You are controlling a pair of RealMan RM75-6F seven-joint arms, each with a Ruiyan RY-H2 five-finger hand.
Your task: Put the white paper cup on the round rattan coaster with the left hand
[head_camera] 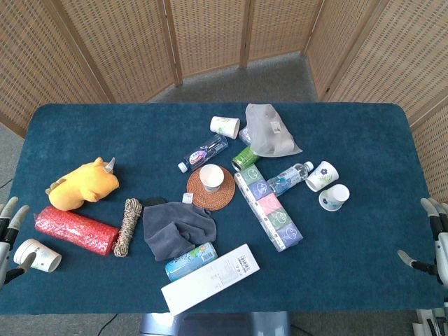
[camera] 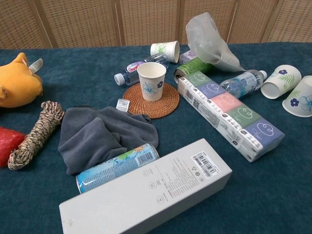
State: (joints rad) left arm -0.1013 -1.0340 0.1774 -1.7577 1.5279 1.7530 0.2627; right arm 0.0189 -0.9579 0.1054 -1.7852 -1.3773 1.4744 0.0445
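Head view shows the white paper cup [head_camera: 211,178] upright on the round rattan coaster [head_camera: 211,187] (task seemingly done). The left hand [head_camera: 8,225] sits at the counter [head_camera: 140,133] edge, fingers spread, empty; any return sweep could topple the cup.

Both robot hands [head_camera: 8,224] [head_camera: 434,238] edge-cropped.

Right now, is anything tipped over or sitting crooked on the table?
Yes. The white paper cup stands upright on the rattan coaster, but two other paper cups lie tipped: one behind it, one at the right, where another stands upside down. A fourth lies at the left edge.
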